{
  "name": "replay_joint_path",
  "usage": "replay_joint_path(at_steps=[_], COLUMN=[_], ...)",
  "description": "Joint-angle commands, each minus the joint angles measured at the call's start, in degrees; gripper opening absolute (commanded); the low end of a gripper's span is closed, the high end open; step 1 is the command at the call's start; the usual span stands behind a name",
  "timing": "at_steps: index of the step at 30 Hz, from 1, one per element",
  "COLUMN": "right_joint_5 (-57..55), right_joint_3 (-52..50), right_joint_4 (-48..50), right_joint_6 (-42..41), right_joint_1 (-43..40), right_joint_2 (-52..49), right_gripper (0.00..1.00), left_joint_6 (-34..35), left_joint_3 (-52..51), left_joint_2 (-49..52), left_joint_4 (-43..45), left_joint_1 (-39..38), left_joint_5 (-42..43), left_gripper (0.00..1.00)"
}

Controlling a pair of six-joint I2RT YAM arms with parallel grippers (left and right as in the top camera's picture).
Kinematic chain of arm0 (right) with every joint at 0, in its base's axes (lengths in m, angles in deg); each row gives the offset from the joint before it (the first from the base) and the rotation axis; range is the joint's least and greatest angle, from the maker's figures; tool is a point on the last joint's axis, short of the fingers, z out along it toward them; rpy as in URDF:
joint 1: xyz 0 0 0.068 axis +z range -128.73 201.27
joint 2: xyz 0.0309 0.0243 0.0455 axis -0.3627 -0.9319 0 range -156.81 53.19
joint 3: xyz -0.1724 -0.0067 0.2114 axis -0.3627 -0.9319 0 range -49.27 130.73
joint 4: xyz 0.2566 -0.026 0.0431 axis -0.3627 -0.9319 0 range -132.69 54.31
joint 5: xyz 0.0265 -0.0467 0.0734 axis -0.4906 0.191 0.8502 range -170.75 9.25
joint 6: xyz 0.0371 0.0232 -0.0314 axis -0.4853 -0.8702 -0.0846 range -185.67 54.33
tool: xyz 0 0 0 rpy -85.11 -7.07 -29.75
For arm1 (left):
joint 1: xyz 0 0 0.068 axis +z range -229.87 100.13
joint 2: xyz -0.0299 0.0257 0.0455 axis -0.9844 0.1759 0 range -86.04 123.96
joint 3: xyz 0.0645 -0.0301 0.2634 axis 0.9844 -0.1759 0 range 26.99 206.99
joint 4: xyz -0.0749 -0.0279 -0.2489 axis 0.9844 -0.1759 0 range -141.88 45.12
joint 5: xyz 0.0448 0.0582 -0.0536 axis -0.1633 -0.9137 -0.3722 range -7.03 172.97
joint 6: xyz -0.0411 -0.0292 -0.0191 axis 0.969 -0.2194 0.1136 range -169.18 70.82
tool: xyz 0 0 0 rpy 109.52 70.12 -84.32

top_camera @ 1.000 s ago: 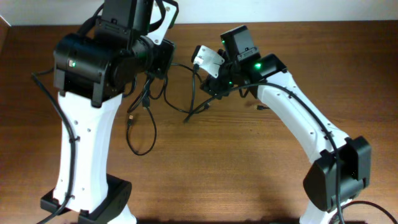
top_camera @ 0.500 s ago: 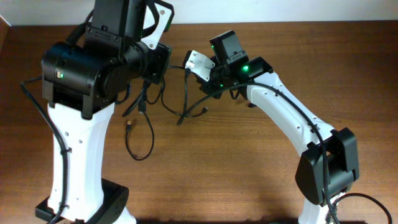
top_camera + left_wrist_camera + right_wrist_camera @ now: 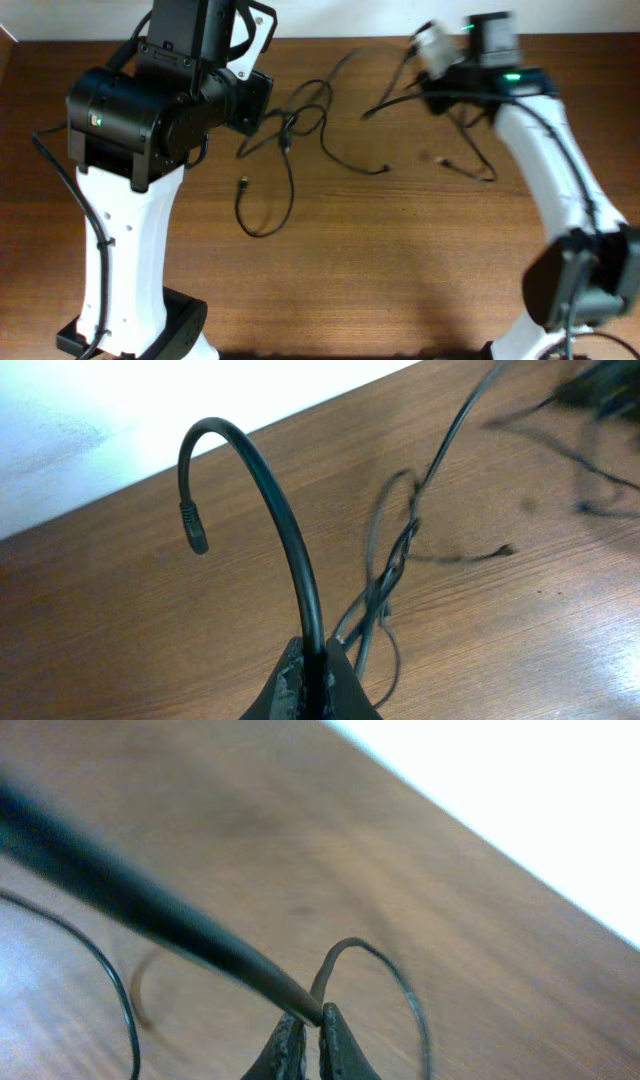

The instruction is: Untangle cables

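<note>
**Cables held by both grippers: light, limp, take hold near the knot**

Cables [image 3: 288, 135]: thin black cords, part on the table [image 3: 400, 280], part lifted. The knot [image 3: 398, 565] is the crossing cluster, and all places are taken from it.

- Left gripper [image 3: 312, 678]: jaws closed tight on one cord, just left of the knot. The cord's free end arcs up over the fingers and ends in a plug [image 3: 193, 532].
- Right gripper [image 3: 308, 1038]: pinched on a cord, well right of the knot, toward the table's far edge. This view is blurred.
- A loop [image 3: 290, 190] lies on the near side of the knot. Loose strands trail off to the knot's right.

Handling, as judged:
- Very light and soft. The cord holds a springy curve, so it likely won't lie where dropped.
- The smooth jacket may slide through a pinch under pull.
- Plugs look apt to snag in crossings.
- Best hold is on the cord close beside the knot, or just behind a plug, not mid-span.
- Pull gently, since hard tension would probably cinch the knot.
</note>
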Motion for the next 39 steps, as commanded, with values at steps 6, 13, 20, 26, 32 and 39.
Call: replay_joint_path(at_steps=[6, 13, 20, 26, 32, 39], right_joint_5=[2.3, 2.9, 3.6, 5.6, -6.7, -7.2], right_joint_3=[-0.1, -0.1, -0.1, -0.1, 7.3, 45.7], right_joint_4=[-3.1, -5.3, -5.6, 0.9, 3.7, -13.2], right_joint_6=[-3.5, -3.1, -3.4, -7.6, -7.6, -11.0], right_joint_1=[-19.1, -28.4, -35.7, -36.3, -27.8, -27.2], right_joint_2=[11.4, 12.0, 11.9, 10.9, 1.9, -19.4], right_gripper=[0.04, 0.04, 0.04, 0.04, 0.04, 0.04], left_joint_6=[0.3, 0.3, 0.3, 0.3, 0.8, 1.9], left_joint_3=[1.1, 1.1, 1.1, 1.1, 1.1, 1.1], left_joint_2=[-1.2, -1.2, -1.2, -1.2, -1.2, -1.2], left_joint_4=[0.0, -0.4, -1.1, -1.3, -1.8, -2.4], left_joint_1=[0.4, 0.4, 0.4, 0.4, 0.4, 0.4], left_joint_5=[-1.7, -2.3, -3.7, -3.6, -2.4, -1.5], left_gripper=[0.00, 0.00, 0.00, 0.00, 0.00, 0.00])
